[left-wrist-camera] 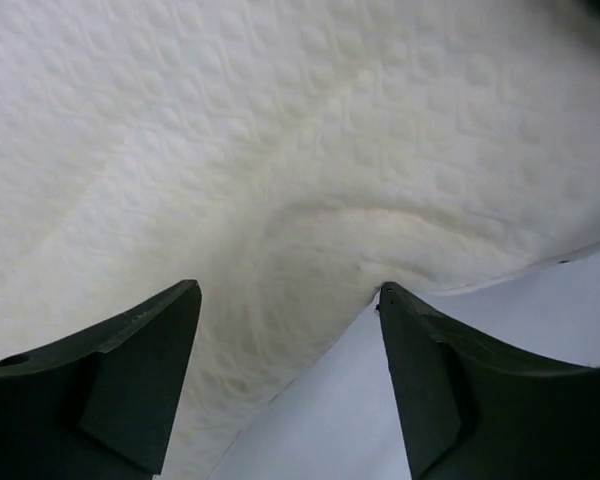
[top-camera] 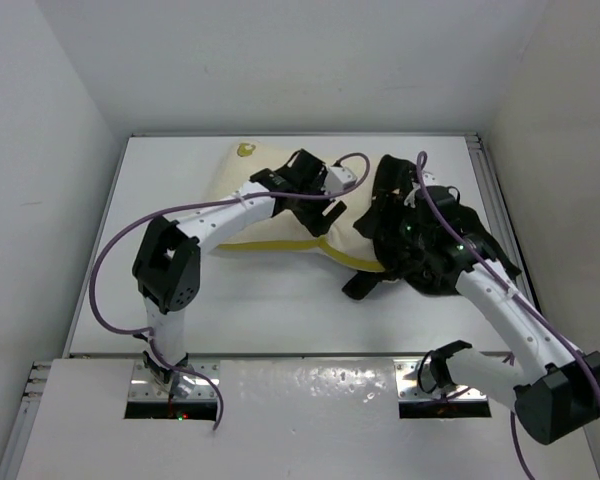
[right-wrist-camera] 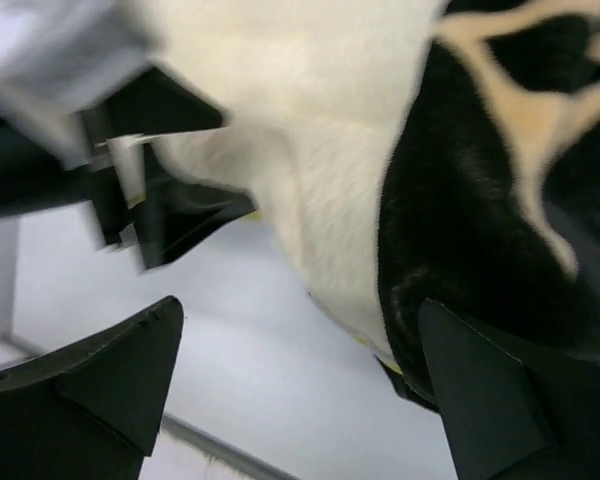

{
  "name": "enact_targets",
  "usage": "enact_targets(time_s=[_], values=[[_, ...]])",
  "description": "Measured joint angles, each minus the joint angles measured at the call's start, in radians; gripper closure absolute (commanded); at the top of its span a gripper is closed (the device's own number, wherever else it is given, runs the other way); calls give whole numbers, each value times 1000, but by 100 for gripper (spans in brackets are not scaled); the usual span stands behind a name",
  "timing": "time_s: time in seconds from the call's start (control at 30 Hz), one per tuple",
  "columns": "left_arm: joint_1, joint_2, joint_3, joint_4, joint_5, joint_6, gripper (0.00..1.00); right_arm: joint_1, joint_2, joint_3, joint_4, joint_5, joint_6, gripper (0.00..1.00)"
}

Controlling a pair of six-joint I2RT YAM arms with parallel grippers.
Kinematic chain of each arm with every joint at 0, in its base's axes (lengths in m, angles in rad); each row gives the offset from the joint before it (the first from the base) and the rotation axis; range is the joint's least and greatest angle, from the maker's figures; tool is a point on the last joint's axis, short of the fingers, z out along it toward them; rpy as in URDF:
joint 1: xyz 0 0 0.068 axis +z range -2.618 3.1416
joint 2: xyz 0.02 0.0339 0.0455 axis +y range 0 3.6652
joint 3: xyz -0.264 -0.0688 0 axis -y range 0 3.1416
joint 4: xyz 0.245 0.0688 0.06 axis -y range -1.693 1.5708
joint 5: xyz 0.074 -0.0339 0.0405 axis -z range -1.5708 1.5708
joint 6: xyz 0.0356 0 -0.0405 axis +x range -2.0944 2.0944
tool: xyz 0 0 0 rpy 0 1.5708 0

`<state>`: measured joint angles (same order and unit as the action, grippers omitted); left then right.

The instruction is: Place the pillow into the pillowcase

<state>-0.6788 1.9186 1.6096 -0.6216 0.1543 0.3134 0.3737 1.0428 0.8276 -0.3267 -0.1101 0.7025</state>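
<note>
The pillow (top-camera: 250, 190) lies across the far half of the table (top-camera: 180, 300), with its gold emblem at its far left corner and its yellow side band along its near edge. The pillowcase (right-wrist-camera: 470, 230) is bunched up at the pillow's right end. In the right wrist view, the black fabric wraps over the cream corner, so that end seems to have gone into the opening. Most of the pillow, from the middle to the left end, is bare.

The left hand (left-wrist-camera: 288, 295) hangs over the pillow's near edge, right of its middle. Its fingers are spread and nothing is pinched between them, with only quilted cream cover and a strip of table below. The right hand (right-wrist-camera: 300, 308) sits at the pillow's right end with its fingers wide apart. The edge of the pillowcase lies just beside one finger, but it is not clamped.

I judge the task to be early. The mouth of the pillowcase has been started over one corner, and neither hand holds anything. What is left is to take hold again and draw the pillowcase leftward along the pillow until it is fully covered. How far the far corner is tucked in cannot be seen.
</note>
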Motion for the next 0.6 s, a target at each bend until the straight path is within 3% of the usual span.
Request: enact_targets(time_s=[0.07, 0.1, 0.13, 0.17, 0.2, 0.23, 0.27, 0.3, 0.33, 0.37, 0.6], values=[[2, 0, 40, -12, 20, -9, 26, -20, 14, 21, -37, 66, 25, 4], [4, 0, 58, -14, 29, -12, 25, -29, 20, 29, -50, 97, 33, 14], [7, 0, 79, -19, 39, -14, 14, -38, 25, 37, -63, 127, 38, 59], [11, 0, 95, -24, 48, -13, 13, -45, 31, 46, -76, 148, 38, 78], [16, -2, 112, -29, 56, -20, 12, -51, 38, 57, -88, 171, 45, 85], [24, -3, 127, -34, 63, -26, 11, -54, 46, 69, -104, 192, 49, 82], [38, -4, 140, -43, 69, -33, 11, -57, 56, 89, -122, 216, 54, 38], [50, -6, 147, -47, 72, -39, 11, -58, 64, 100, -130, 235, 61, 18], [69, -8, 153, -50, 74, -46, 11, -58, 72, 110, -135, 254, 56, 7], [96, -12, 154, -52, 74, -55, 11, -59, 79, 116, -138, 270, 53, 1], [381, -16, 108, 19, -74, -61, 5, -76, 261, 120, -152, 280, 34, 1]])
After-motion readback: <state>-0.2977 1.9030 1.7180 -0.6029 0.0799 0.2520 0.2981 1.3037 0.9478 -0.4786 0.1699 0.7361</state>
